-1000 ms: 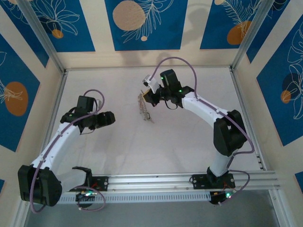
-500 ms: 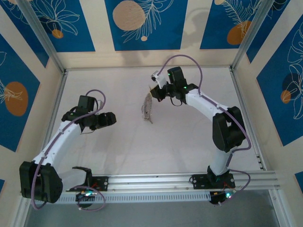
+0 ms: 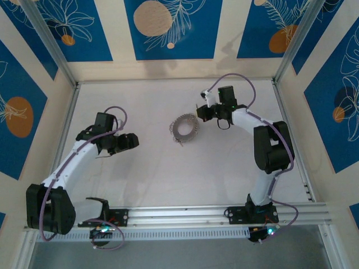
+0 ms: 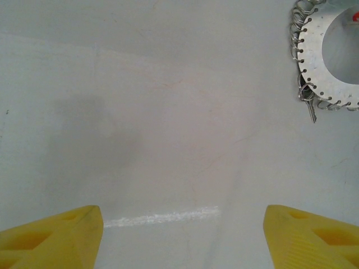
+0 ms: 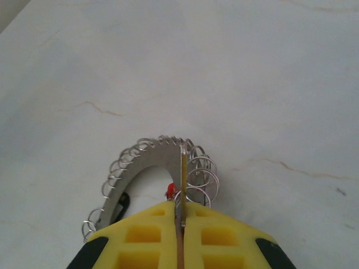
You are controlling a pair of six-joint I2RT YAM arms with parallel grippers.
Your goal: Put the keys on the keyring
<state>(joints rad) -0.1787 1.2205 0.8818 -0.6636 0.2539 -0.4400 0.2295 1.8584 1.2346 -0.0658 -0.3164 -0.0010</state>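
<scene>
We note the keyring [image 3: 184, 128] tilted mid-table, nearer the far edge, with open table [image 3: 168, 174] on its near side. Right gripper [image 3: 201, 112] still holds it, clenched on a thin yellowish strip [image 5: 183, 168]. Left gripper [image 3: 129, 141] is released, well apart.

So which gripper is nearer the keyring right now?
Right. The right gripper sits at the far-right edge of the keyring, jaws shut. The left gripper is open and well off to the ring's left, across bare table.
</scene>
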